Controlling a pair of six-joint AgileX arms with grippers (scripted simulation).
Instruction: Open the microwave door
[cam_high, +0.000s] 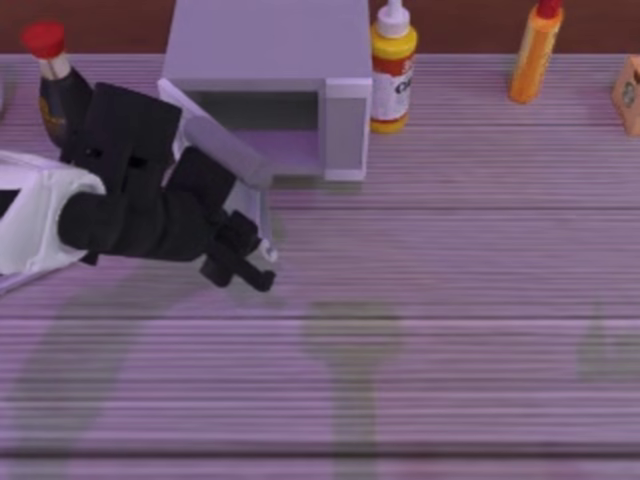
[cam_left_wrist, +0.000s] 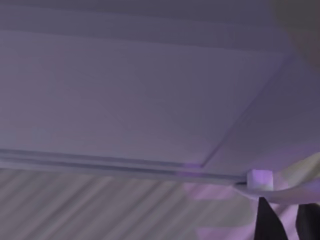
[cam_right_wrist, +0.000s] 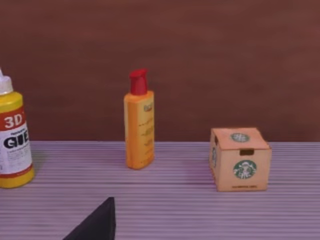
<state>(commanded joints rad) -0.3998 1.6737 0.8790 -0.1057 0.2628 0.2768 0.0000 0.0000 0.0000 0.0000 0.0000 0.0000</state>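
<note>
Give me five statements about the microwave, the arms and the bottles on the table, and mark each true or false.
1. The thin white-framed microwave door stands swung open, showing the cavity of the boxy pale grey-white microwave. True.
2. The left gripper is at the door's free edge. True.
3. The yellow glue bottle with a white cap stands to the left of the microwave. False: it stands just to the microwave's right.
4. The orange bottle with a red cap lies on its side. False: it stands upright, as the right wrist view shows.
5. The right arm is working at the door. False: it does not appear in the top view; its wrist camera faces the small tan cardboard box.
</note>
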